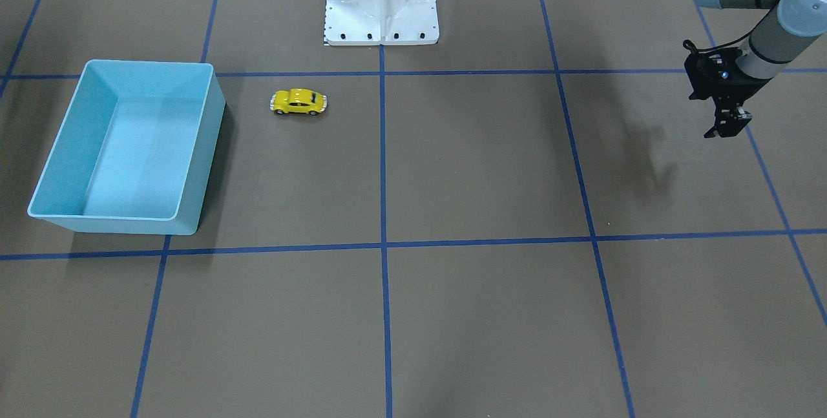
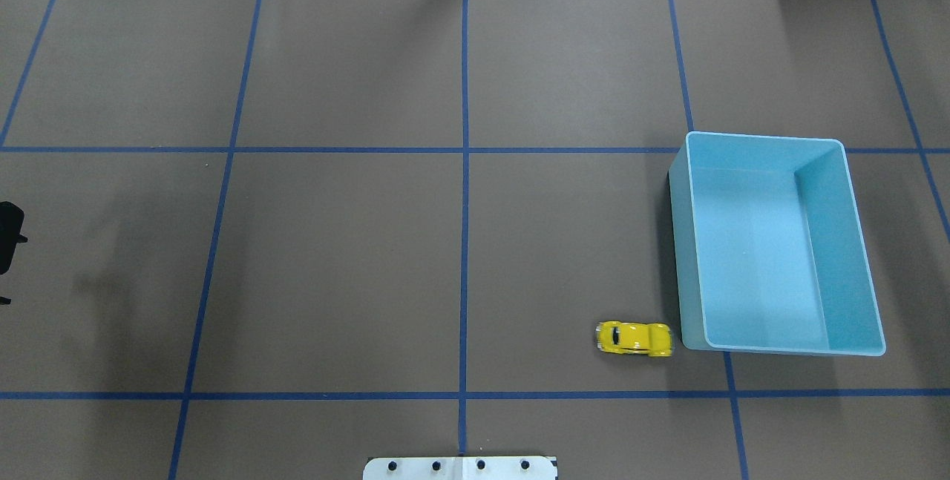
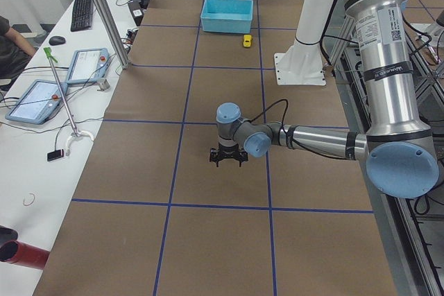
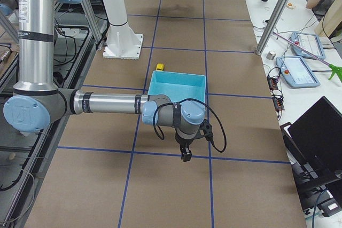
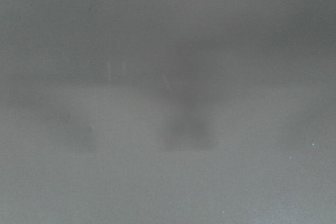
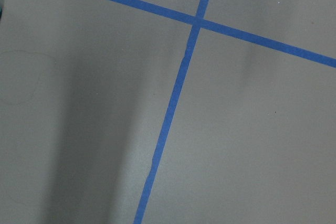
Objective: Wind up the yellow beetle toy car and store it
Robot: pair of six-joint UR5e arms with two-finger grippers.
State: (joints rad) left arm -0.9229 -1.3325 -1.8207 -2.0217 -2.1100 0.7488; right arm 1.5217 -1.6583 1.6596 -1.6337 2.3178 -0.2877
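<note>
The yellow beetle toy car (image 1: 298,102) stands on its wheels on the brown table, just beside the light blue bin (image 1: 148,64) and apart from it. It also shows in the overhead view (image 2: 634,339), next to the near corner of the bin (image 2: 764,137). The bin holds nothing. My left gripper (image 1: 728,127) hangs open and empty above the table, far from the car; only its edge (image 2: 6,242) shows overhead. My right gripper (image 4: 185,157) shows only in the exterior right view, beyond the bin toward the table's end; it is open.
The white robot base (image 1: 381,17) stands at the table's robot side. Blue tape lines (image 6: 197,20) cross the brown surface. A side desk with tablets (image 3: 41,98) and a metal pole (image 3: 104,15) runs along the operators' side.
</note>
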